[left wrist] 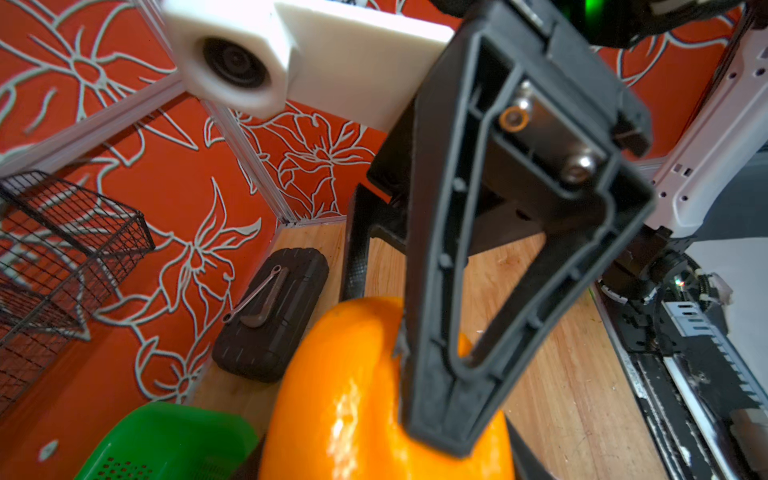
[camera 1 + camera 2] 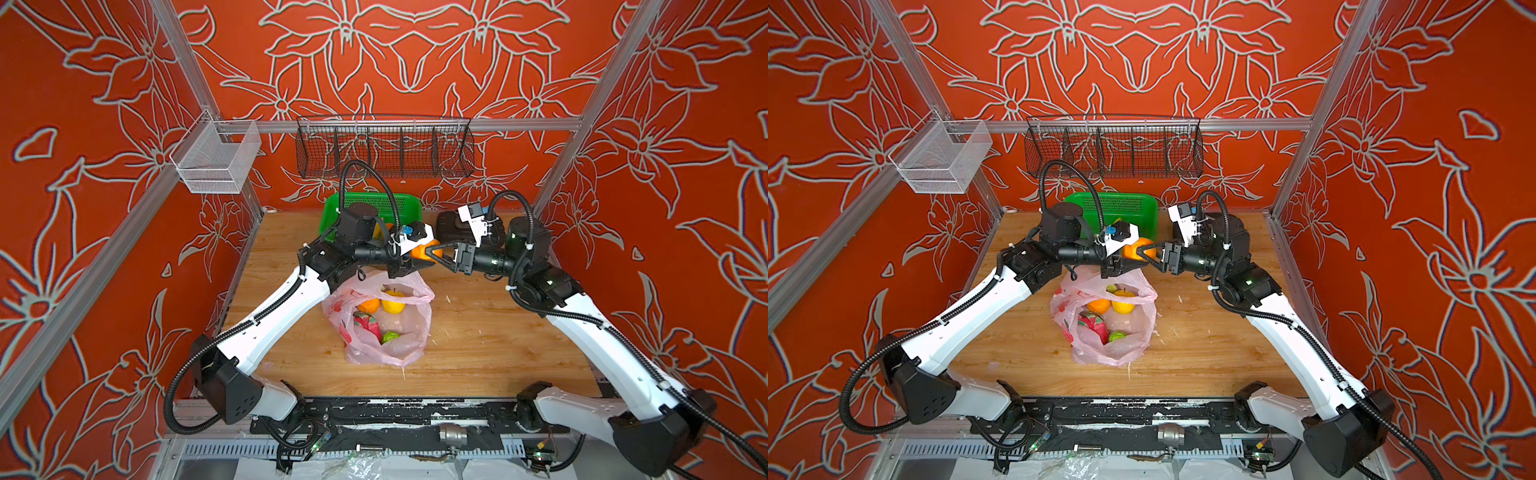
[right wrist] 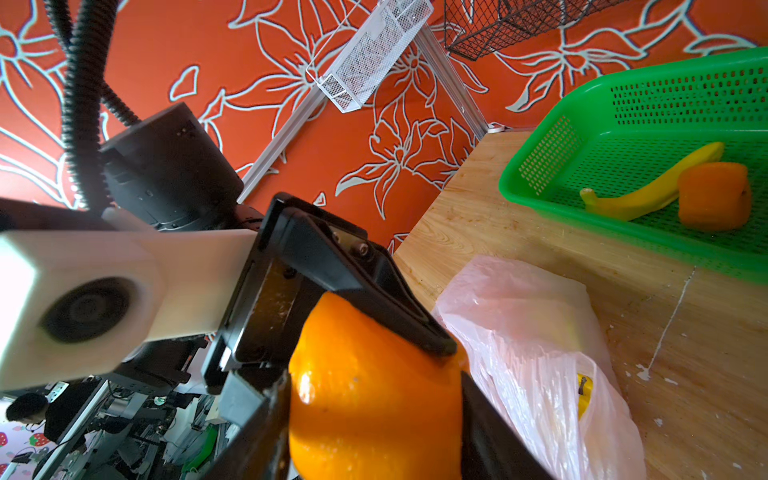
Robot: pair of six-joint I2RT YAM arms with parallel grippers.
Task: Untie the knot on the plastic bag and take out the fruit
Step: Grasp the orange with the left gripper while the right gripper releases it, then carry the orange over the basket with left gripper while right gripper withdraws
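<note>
The left gripper [image 2: 417,261] pinches an orange [image 2: 420,251] just past the plastic bag [image 2: 411,336] at 12 o'clock. The right gripper [image 2: 430,254] reaches around it too; I cannot tell if it squeezes. The bag lies mid bench [image 2: 498,353].

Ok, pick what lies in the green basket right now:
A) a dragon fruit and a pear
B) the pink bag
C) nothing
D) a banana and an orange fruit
D: the right wrist view shows a yellow banana and an orange fruit lying inside the green basket.
</note>
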